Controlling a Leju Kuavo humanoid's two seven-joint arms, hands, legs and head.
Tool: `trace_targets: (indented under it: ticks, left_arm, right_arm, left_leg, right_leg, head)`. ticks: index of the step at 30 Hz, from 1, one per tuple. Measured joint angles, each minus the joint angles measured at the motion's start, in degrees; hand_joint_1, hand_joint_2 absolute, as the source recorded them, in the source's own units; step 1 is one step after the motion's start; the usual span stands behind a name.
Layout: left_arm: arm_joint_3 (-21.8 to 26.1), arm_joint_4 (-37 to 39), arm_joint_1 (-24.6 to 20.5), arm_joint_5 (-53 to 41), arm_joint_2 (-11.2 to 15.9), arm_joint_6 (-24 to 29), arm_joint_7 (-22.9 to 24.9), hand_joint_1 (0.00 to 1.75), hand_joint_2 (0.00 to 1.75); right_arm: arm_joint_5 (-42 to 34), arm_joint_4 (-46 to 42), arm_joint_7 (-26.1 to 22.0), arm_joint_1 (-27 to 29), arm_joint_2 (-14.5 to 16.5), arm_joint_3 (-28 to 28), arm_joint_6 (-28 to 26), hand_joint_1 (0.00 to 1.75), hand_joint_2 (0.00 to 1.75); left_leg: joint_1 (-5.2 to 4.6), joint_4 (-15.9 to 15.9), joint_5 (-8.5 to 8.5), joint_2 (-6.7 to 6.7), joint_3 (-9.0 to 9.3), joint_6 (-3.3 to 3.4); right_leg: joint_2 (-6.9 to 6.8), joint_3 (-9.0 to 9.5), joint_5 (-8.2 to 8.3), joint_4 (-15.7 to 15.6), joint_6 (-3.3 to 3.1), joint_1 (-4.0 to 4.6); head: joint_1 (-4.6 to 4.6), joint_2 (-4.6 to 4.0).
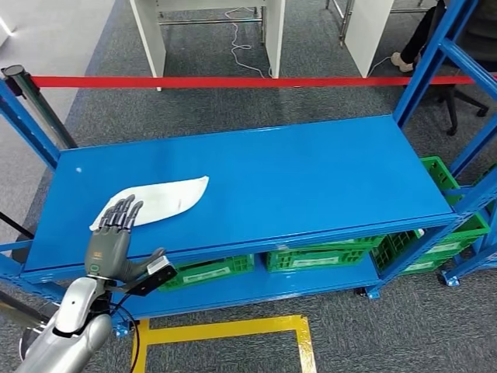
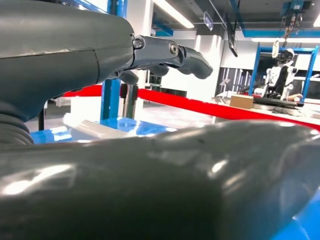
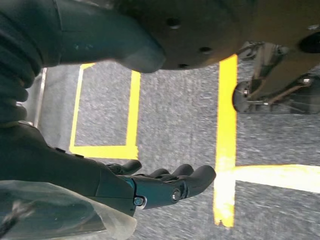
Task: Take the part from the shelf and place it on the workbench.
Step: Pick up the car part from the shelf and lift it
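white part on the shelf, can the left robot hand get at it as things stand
Probably yes. The left robot hand is open, fingers spread right at the near end of the white part, which lies flat on the blue shelf with nothing in between.

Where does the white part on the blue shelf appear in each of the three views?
Head view: the white part lies flat on the shelf top, left of centre, the left hand at its near end.
Left wrist view: a pale strip beyond the hand, on the blue surface.
Right wrist view: floor, no shelf.
Shared landmark: the red barrier tape.
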Motion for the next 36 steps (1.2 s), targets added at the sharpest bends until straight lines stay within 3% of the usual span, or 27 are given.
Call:
trace_targets:
  ticks: [3, 5, 8, 9, 10, 11, 14, 16, 20, 22, 24, 25, 26, 27, 29, 31, 34, 36]
  left_arm:
    - [0.34, 0.06, -0.01, -0.17, -0.04, -0.06, 0.14, 0.0, 0.0]
    - [0.51, 0.07, -0.07, -0.22, -0.07, -0.07, 0.15, 0.0, 0.0]
    - [0.71, 0.12, -0.01, -0.23, -0.04, -0.1, 0.2, 0.0, 0.0]
    - [0.72, 0.16, 0.14, -0.23, -0.05, -0.13, 0.24, 0.0, 0.0]
    - [0.72, 0.2, 0.27, -0.24, -0.06, -0.15, 0.3, 0.0, 0.0]
    - [0.73, 0.23, 0.36, -0.25, -0.06, -0.16, 0.33, 0.0, 0.0]
    - [0.79, 0.25, 0.34, -0.26, -0.05, -0.18, 0.39, 0.0, 0.0]
    - [0.82, 0.25, 0.36, -0.26, -0.05, -0.18, 0.4, 0.0, 0.0]
    - [0.91, 0.23, 0.51, -0.27, -0.06, -0.18, 0.55, 0.0, 0.0]
    - [0.93, 0.22, 0.52, -0.28, -0.08, -0.18, 0.61, 0.0, 0.0]
    - [0.95, 0.23, 0.72, -0.28, -0.08, -0.18, 0.74, 0.0, 0.0]
    - [0.97, 0.24, 0.86, -0.28, -0.07, -0.18, 0.81, 0.0, 0.0]
    - [1.0, 0.25, 0.98, -0.28, -0.07, -0.18, 0.87, 0.0, 0.0]
    - [1.03, 0.25, 1.07, -0.28, -0.07, -0.18, 0.91, 0.0, 0.0]
    - [1.09, 0.23, 1.15, -0.28, -0.08, -0.16, 0.94, 0.0, 0.0]
    - [1.2, 0.23, 1.17, -0.27, -0.07, -0.15, 1.01, 0.0, 0.0]
    - [1.33, 0.22, 1.27, -0.26, -0.09, -0.13, 1.09, 0.0, 0.0]
    - [1.44, 0.17, 1.28, -0.26, -0.11, -0.12, 1.09, 0.0, 0.0]
  right_arm:
    - [-0.01, 0.0, -0.15, 0.11, -0.01, -0.01, -0.08, 0.0, 1.75]
    - [-0.02, 0.01, -0.3, 0.1, 0.01, -0.02, -0.11, 0.0, 1.75]
    - [-0.12, 0.01, -0.43, 0.04, 0.01, -0.02, -0.09, 0.0, 1.75]
    - [-0.16, 0.01, -0.43, 0.08, 0.01, -0.02, -0.07, 0.0, 1.75]
    - [-0.18, 0.01, -0.43, 0.12, 0.01, -0.02, -0.05, 0.0, 1.75]
    - [-0.19, 0.01, -0.42, 0.15, 0.01, -0.02, -0.03, 0.0, 1.75]
    - [-0.19, 0.01, -0.42, 0.11, 0.01, -0.02, 0.04, 0.0, 1.75]
    - [-0.2, 0.01, -0.42, 0.09, 0.01, -0.02, 0.08, 0.0, 1.75]
    - [-0.28, 0.01, -0.37, 0.13, 0.01, -0.02, 0.13, 0.0, 1.75]
    - [-0.3, 0.01, -0.36, 0.1, 0.0, -0.03, 0.12, 0.0, 1.75]
    - [-0.32, 0.01, -0.36, 0.15, -0.01, -0.07, 0.12, 0.0, 1.75]
    - [-0.33, 0.01, -0.36, 0.21, -0.02, -0.09, 0.12, 0.0, 1.75]
    - [-0.33, 0.01, -0.36, 0.25, -0.02, -0.11, 0.11, 0.0, 1.75]
    - [-0.34, 0.01, -0.36, 0.27, -0.02, -0.13, 0.1, 0.0, 1.75]
    - [-0.34, 0.01, -0.36, 0.19, -0.02, -0.15, 0.07, 0.0, 1.75]
    - [-0.33, 0.01, -0.37, 0.08, -0.02, -0.15, 0.05, 0.0, 1.75]
    - [-0.34, 0.01, -0.37, 0.14, -0.01, -0.17, 0.05, 0.0, 1.75]
    - [-0.34, 0.01, -0.37, 0.14, 0.0, -0.2, 0.06, 0.0, 1.75]
  left_leg:
    - [-0.01, 0.21, -0.06, -0.03, -0.2, -0.73]
    - [0.13, 1.94, -1.45, -0.07, -0.81, -1.29]
    - [0.37, 12.19, -6.55, -0.1, -5.42, -1.96]
    - [0.41, 15.47, -7.57, -0.1, -6.97, -2.06]
    - [0.41, 16.87, -7.47, -0.1, -7.7, -2.05]
    - [0.41, 15.95, -6.24, -0.1, -7.38, -1.97]
    - [0.32, 4.79, -0.54, -0.11, -2.38, -1.38]
    - [0.14, 0.74, 0.32, -0.16, -0.7, -1.02]
    - [0.27, 0.01, 0.52, -0.21, -0.66, 0.09]
    - [0.48, -0.28, 0.7, -0.11, -0.55, 0.61]
    - [0.41, -0.26, 0.65, -0.04, -0.57, 0.82]
    - [0.37, -0.25, 0.62, -0.02, -0.55, 0.86]
    - [0.34, -0.24, 0.58, -0.06, -0.51, 0.87]
    - [0.33, -0.23, 0.53, -0.12, -0.42, 0.84]
    - [0.22, -0.2, 0.32, -0.24, -0.19, 0.61]
    - [0.04, -0.04, 0.15, -0.28, -0.18, 0.16]
    - [0.1, 0.13, -0.07, -0.31, -0.2, -0.66]
    - [0.2, 2.28, -1.66, -0.33, -0.94, -1.31]
  right_leg:
    - [0.06, 0.52, -0.16, -0.9, -0.99, 0.06]
    - [0.02, 0.67, -0.03, -1.13, -1.7, -0.13]
    - [0.0, 0.7, 0.01, -1.24, -2.19, -0.19]
    - [0.0, 0.71, -0.01, -1.24, -2.22, -0.17]
    - [0.01, 0.72, -0.03, -1.22, -2.23, -0.15]
    - [0.03, 0.77, -0.04, -1.21, -2.22, -0.15]
    - [0.14, 0.95, -0.17, -1.12, -1.95, -0.04]
    - [0.18, 0.74, -0.15, -1.07, -1.41, 0.12]
    - [0.13, 0.17, -0.75, -0.46, -0.11, 0.13]
    - [0.11, -2.25, -3.59, 4.42, 0.38, 0.08]
    - [0.09, -6.11, -6.92, 12.44, 0.69, 0.03]
    - [0.09, -7.45, -7.49, 15.07, 0.76, 0.02]
    - [0.09, -7.7, -6.86, 15.38, 0.76, 0.02]
    - [0.08, -6.69, -5.13, 13.1, 0.66, 0.02]
    - [0.03, -2.5, -1.24, 4.67, 0.25, 0.08]
    - [0.06, 0.41, 0.12, -0.73, -0.28, 0.21]
    - [0.14, 0.91, -0.06, -1.47, -1.11, 0.23]
    - [0.08, 1.2, 0.0, -1.78, -1.78, -0.03]
  head:
    - [-0.04, 0.01]
    - [-0.25, 0.01]
    - [-0.62, 0.0]
    - [-0.62, 0.0]
    - [-0.62, 0.0]
    - [-0.63, 0.01]
    - [-0.65, 0.0]
    - [-0.61, 0.0]
    - [-0.47, 0.0]
    - [-0.27, 0.0]
    - [-0.16, 0.01]
    - [-0.17, 0.01]
    - [-0.16, 0.0]
    - [-0.16, 0.0]
    - [-0.16, 0.0]
    - [-0.24, 0.01]
    - [-0.23, 0.01]
    - [-0.46, 0.01]
